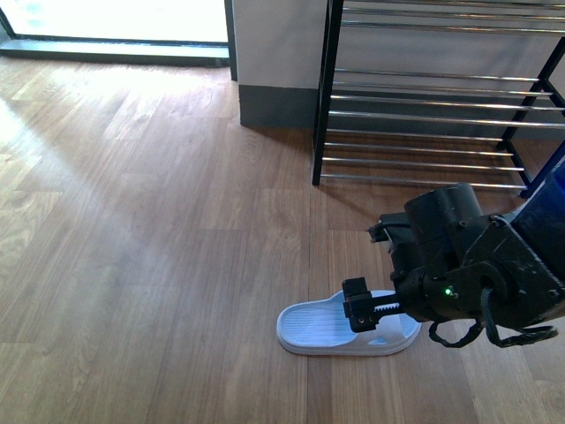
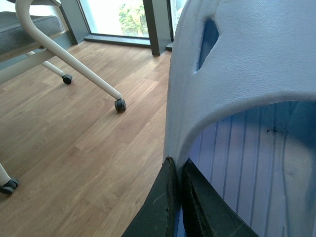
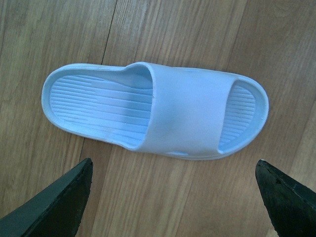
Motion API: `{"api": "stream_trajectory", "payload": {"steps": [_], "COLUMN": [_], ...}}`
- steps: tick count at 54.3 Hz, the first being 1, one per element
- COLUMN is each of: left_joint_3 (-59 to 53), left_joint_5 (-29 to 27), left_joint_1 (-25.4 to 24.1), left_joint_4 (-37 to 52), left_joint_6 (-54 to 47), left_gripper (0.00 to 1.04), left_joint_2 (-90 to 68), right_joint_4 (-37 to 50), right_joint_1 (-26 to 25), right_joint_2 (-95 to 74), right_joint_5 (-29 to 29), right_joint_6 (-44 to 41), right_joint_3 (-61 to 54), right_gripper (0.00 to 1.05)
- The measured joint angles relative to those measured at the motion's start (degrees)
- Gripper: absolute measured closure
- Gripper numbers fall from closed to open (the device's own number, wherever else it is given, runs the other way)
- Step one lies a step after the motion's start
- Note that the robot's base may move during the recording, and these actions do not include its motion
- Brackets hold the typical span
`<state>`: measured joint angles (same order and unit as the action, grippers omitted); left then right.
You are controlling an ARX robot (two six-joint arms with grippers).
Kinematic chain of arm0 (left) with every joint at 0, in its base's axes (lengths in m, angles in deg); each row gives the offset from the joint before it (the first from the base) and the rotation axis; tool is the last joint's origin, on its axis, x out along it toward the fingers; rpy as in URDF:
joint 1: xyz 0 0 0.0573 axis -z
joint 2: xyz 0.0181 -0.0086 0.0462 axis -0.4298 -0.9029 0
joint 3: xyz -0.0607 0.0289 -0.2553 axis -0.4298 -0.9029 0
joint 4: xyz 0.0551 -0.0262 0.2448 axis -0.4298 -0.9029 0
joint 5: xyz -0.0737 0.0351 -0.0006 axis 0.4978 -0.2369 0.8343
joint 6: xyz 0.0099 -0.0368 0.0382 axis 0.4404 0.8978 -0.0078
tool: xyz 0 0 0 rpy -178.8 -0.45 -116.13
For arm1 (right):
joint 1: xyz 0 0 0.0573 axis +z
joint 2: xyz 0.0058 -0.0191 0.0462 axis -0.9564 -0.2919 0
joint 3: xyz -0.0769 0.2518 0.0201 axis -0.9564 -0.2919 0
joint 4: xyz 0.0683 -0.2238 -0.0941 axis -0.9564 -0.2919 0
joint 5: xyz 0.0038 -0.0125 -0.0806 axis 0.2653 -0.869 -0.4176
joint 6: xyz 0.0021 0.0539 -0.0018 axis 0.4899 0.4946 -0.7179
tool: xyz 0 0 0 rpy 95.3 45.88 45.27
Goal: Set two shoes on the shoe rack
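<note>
The two shoes show in the wrist views. The shoe rack [image 1: 325,97], a black frame with silver rods, stands at the back right on the wooden floor. A pale blue-white slide sandal [image 1: 309,327] lies flat on the floor in front of it, seen from above in the right wrist view [image 3: 187,108]. My right gripper [image 1: 357,305] hangs just over it, open [image 3: 174,163], its fingers spread wide. In the left wrist view my left gripper [image 2: 177,165] is shut on the strap edge of a second slide sandal [image 2: 247,59], lifted off the floor.
A white office chair leg [image 2: 74,61] with a dark caster [image 2: 120,104] stands on the floor beyond the held sandal. A bright glass door [image 1: 115,22] and a grey wall base [image 1: 274,106] lie at the back, left of the rack.
</note>
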<state>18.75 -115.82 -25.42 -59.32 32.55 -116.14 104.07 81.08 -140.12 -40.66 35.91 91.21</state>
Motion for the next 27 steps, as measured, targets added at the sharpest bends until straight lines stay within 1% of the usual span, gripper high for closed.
{"api": "stream_trajectory", "payload": {"steps": [11,17,27], "left_joint_3": [0.0,0.0,0.0], "left_joint_5": [0.0,0.0,0.0], "left_joint_1": [0.0,0.0,0.0], "left_joint_4": [0.0,0.0,0.0], "left_joint_6": [0.0,0.0,0.0], "left_gripper": [1.03,1.03,1.03], "left_joint_2": [0.0,0.0,0.0], "right_joint_4": [-1.9,-2.7,-6.1], "right_joint_1": [0.6,0.5,0.5], "right_joint_2": [-7.9,-10.2,-13.2], "right_joint_5": [-2.8,-3.7,-3.2], "right_joint_6": [1.4,2.3,5.6], "right_joint_3": [8.4,10.8,14.2], "right_gripper": [0.09,0.09,0.09]}}
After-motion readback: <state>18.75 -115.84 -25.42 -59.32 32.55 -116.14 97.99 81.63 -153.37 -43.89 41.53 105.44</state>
